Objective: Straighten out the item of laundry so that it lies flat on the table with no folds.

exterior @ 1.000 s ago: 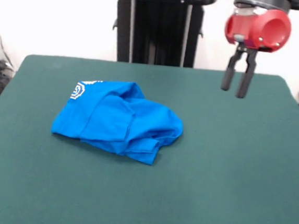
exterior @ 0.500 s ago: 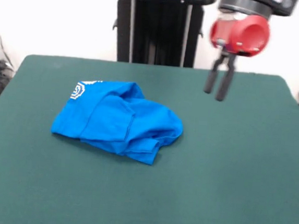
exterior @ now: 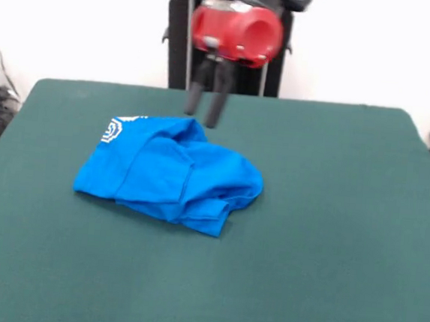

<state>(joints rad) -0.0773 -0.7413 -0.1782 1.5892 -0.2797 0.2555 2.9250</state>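
Nothing readable here, honestly. The only print showing is a small white mark on the shirt, up at its top left corner as seen from the front. It looks like a rounded, outlined graphic with a few white bits beside it along the fold, but it's crumpled and I can't make out any letters or numbers in it. No labels, brands or signs legible on the table or the tool either.

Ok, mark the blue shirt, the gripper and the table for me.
blue shirt (exterior: 173, 171): front view, on the middle of the crumpled cloth.
gripper (exterior: 203, 118): front view, midway between its two dark fingertips.
table (exterior: 329, 239): front view, on bare green top.
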